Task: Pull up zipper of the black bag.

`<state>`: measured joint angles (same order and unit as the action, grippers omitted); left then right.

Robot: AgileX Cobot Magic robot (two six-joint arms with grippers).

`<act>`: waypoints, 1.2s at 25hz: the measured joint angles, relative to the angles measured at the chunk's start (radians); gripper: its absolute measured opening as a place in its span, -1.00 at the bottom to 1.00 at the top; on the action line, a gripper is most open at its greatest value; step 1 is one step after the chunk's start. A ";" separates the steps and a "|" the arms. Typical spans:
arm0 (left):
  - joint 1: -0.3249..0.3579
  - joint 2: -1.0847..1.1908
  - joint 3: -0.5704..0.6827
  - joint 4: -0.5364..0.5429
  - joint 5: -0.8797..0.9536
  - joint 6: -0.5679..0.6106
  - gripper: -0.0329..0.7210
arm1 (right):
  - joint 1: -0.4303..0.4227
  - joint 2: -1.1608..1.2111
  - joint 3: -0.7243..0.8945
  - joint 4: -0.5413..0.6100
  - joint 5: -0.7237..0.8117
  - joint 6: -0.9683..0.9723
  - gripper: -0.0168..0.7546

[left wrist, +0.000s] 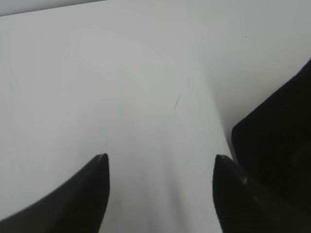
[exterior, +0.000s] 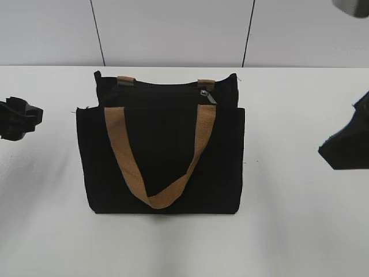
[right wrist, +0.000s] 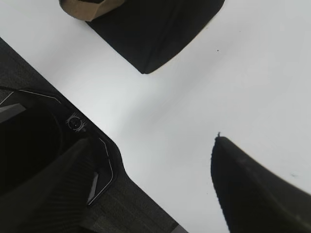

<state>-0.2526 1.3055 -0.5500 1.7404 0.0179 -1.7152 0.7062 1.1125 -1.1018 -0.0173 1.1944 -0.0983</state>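
The black bag (exterior: 161,156) stands upright in the middle of the white table, front pocket panel facing me, one tan handle (exterior: 158,199) draped over it. The zipper (exterior: 161,91) runs along its far top edge, and the silver pull tab (exterior: 207,96) sits near the right end. My left gripper (exterior: 26,115) is open and empty at the left edge, apart from the bag. In the left wrist view its jaws (left wrist: 160,165) are spread over bare table, the bag's edge (left wrist: 282,141) to their right. My right gripper (exterior: 340,150) is open and empty, right of the bag. In the right wrist view its jaws (right wrist: 150,145) are spread, and the bag's corner (right wrist: 155,34) lies ahead.
The white table (exterior: 288,231) meets a white panelled wall (exterior: 173,29) at the back. In the right wrist view the table's near edge (right wrist: 131,160) runs diagonally, with a dark base and floor (right wrist: 48,160) beyond it.
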 joint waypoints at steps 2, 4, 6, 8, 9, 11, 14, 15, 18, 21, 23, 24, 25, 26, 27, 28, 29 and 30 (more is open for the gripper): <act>0.000 0.004 0.000 0.000 0.003 0.006 0.41 | 0.000 -0.020 0.038 0.000 -0.002 0.007 0.52; 0.000 0.005 0.000 0.000 0.039 0.023 0.41 | 0.000 -0.043 0.072 0.000 -0.002 0.023 0.52; -0.001 0.015 0.000 0.000 0.095 0.072 0.41 | 0.000 -0.062 0.101 -0.001 -0.007 0.041 0.52; -0.001 0.026 0.000 -0.066 0.139 0.172 0.41 | 0.000 -0.078 0.121 -0.001 -0.010 0.055 0.52; -0.007 0.026 0.000 -0.135 0.152 0.240 0.41 | 0.000 -0.085 0.130 -0.001 -0.011 0.058 0.52; -0.054 0.015 0.000 -0.347 0.236 0.454 0.41 | 0.000 -0.102 0.148 -0.001 -0.013 0.063 0.52; -0.183 -0.016 -0.011 -0.624 0.432 0.729 0.41 | 0.000 -0.138 0.184 -0.001 -0.018 0.064 0.52; -0.227 -0.027 -0.016 -0.690 0.487 0.776 0.41 | 0.000 -0.152 0.196 0.000 -0.019 0.064 0.52; -0.336 -0.101 -0.035 -0.841 0.576 0.867 0.41 | 0.000 -0.193 0.219 0.002 -0.018 0.065 0.52; -0.417 -0.217 -0.068 -1.046 0.628 1.037 0.41 | 0.000 -0.233 0.221 0.010 0.000 0.045 0.52; -0.452 -0.300 -0.105 -1.230 0.676 1.172 0.41 | 0.000 -0.259 0.222 0.017 0.014 0.022 0.52; -0.462 -0.345 -0.121 -1.323 0.715 1.246 0.41 | 0.000 -0.276 0.222 0.023 0.015 0.008 0.52; -0.466 -0.389 -0.138 -1.394 0.759 1.304 0.41 | 0.000 -0.314 0.223 0.024 0.016 -0.006 0.52; -0.468 -0.426 -0.149 -1.468 0.804 1.368 0.41 | 0.000 -0.323 0.223 0.026 0.017 -0.017 0.52; -0.469 -0.475 -0.153 -1.531 0.842 1.425 0.41 | 0.000 -0.339 0.223 0.027 0.018 -0.028 0.52; -0.469 -0.543 -0.153 -1.574 0.888 1.473 0.41 | 0.000 -0.352 0.225 0.028 0.019 -0.038 0.52; -0.470 -0.579 -0.153 -1.617 0.938 1.506 0.41 | 0.000 -0.368 0.232 0.028 0.019 -0.048 0.52; -0.470 -0.620 -0.153 -1.645 0.993 1.537 0.41 | 0.000 -0.384 0.246 0.029 0.019 -0.053 0.52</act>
<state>-0.7224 0.6856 -0.7030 0.0951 1.0106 -0.1784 0.7062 0.7289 -0.8556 0.0120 1.2132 -0.1511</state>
